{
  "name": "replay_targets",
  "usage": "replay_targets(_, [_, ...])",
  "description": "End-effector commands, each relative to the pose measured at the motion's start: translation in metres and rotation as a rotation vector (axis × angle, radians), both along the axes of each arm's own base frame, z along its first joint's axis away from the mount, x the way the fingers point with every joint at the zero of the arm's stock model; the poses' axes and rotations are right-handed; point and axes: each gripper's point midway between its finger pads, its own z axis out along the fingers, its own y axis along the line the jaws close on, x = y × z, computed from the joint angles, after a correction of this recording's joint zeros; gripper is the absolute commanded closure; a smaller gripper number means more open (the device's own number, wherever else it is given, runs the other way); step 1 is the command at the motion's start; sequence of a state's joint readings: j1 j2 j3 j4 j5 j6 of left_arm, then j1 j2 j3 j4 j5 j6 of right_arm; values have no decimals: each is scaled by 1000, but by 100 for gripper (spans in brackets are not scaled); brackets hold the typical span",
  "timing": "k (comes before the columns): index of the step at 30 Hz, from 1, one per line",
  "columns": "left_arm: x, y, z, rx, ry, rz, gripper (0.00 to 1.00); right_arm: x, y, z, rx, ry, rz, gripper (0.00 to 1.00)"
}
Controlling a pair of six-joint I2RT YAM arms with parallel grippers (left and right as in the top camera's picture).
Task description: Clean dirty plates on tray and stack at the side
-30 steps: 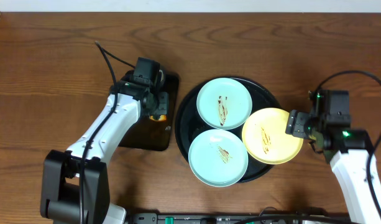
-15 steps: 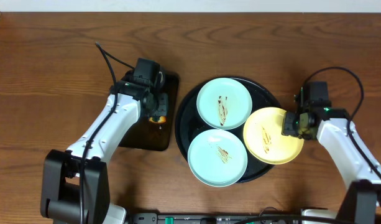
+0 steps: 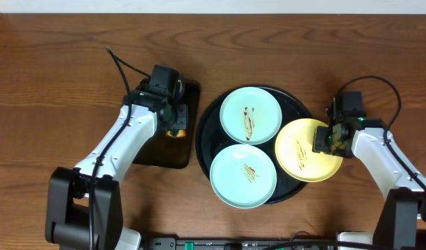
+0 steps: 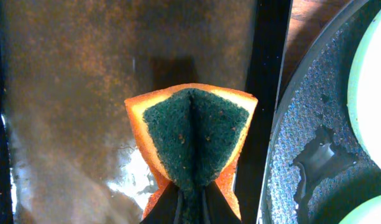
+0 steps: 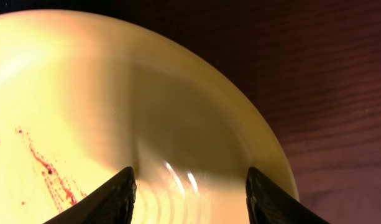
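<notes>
Three plates lie on the round black tray [image 3: 297, 105]: two mint-green plates [image 3: 250, 114] [image 3: 243, 175] and a yellow plate [image 3: 298, 158], each with thin brown smears. The yellow plate overhangs the tray's right rim. My right gripper [image 3: 324, 139] is open, its fingers spread wide over the yellow plate's right edge [image 5: 115, 112]; the fingertips [image 5: 189, 193] are close to it. My left gripper [image 3: 172, 119] is shut on an orange and green sponge [image 4: 193, 137], squeezing it into a fold [image 4: 191, 205] just over the small dark rectangular tray [image 4: 66, 93].
The dark rectangular tray [image 3: 164, 156] lies left of the round tray, with wet patches on it. Brown wood tabletop [image 3: 60, 83] stretches on both sides. A white wall edge runs along the back. Cables trail from both arms.
My right arm has swung in and its gripper has moved left onto the yellow plate's right edge. The left arm and sponge have not moved.
</notes>
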State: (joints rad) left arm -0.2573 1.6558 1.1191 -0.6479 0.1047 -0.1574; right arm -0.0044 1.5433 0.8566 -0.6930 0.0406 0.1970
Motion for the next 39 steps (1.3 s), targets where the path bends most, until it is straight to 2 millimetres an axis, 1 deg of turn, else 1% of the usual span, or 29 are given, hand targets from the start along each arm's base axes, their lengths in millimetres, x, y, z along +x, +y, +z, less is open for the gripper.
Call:
replay_targets(1, [-1,4,-1,10,2,12,93,15,-5,27,7,-85,-17,43])
replay_targets(4, [-1,4,-1,10,2,12,92,23,-6,54,5,-158,-16,37])
replay_targets(6, [-1,3,-1,10,2,12,92,28,-6,73,4,-215,-16,29])
replay_targets(8, [-1,4,-1,10,2,12,92,32,-6,90,-2,-267,-2,27])
replay_targets(10, [-1,4,-1,10,3,12,92,31,-10,97,-18,-288,-7,25])
replay_targets(11, [-1,3,-1,10,3,12,92,30,-14,97,-31,-284,-19,25])
replay_targets(14, [-1,4,-1,10,2,13,92,23,-29,86,-52,-244,-62,27])
replay_targets(17, [-1,4,-1,10,2,13,92,15,-37,65,-14,-184,-112,33])
replay_targets(20, [-1,4,-1,10,2,12,92,10,-28,43,100,-137,-118,38])
replay_targets(21, [-1,3,-1,10,2,12,92,9,-24,36,134,-127,-103,41])
replay_targets(23, [-1,4,-1,10,3,12,92,7,-20,24,175,-100,-98,47])
replay_targets(25, [-1,3,-1,10,3,12,92,3,-21,15,185,-72,-106,50])
replay_targets(28, [-1,4,-1,10,3,12,92,1,-21,7,187,-44,-110,53])
replay_targets(30, [-1,4,-1,10,3,12,92,1,-21,4,186,-37,-111,57])
replay_targets(33, [-1,4,-1,10,3,12,92,2,-24,1,172,-31,-115,60])
replay_targets(39, [-1,3,-1,10,3,12,92,-1,-25,-1,167,-23,-117,83])
